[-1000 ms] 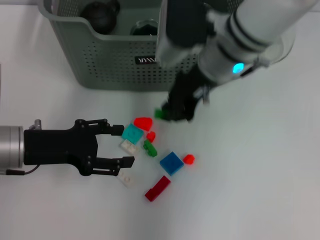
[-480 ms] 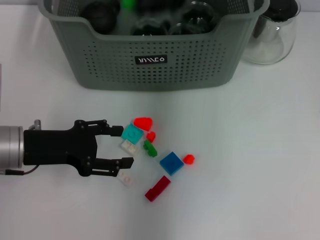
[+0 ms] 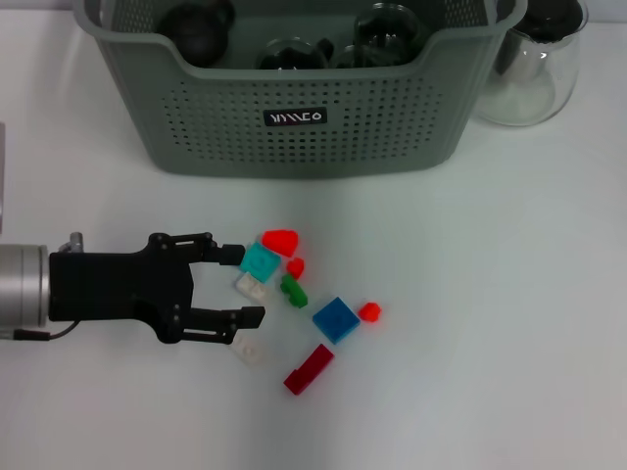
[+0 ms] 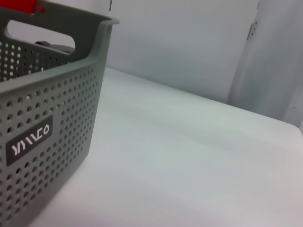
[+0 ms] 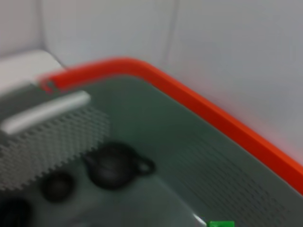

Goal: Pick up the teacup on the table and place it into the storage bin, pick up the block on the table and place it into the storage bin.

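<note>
The grey-green storage bin [image 3: 294,127] stands at the back of the table, and its perforated wall [image 4: 42,142] also fills part of the left wrist view. Dark and glass vessels [image 3: 289,51] lie inside it; no teacup shows on the table. Loose blocks lie in front of the bin: teal [image 3: 260,261], red [image 3: 281,240], green [image 3: 293,291], blue [image 3: 336,319] and a long red one [image 3: 309,369]. My left gripper [image 3: 240,286] rests low at the left, open, its fingertips around a white block [image 3: 252,285]. The right wrist view looks down into the bin, with a green block [image 5: 221,224] at the picture's edge.
A clear glass jug [image 3: 534,59] stands right of the bin. A second white block [image 3: 250,351] and a small red piece [image 3: 369,311] lie among the others. A dark teapot [image 5: 113,165] sits in the bin. An orange-rimmed edge [image 5: 213,118] runs along the top of the bin.
The right arm, which hung over the blocks with a green block, has risen over the bin and left the head view. The left gripper has stayed put.
</note>
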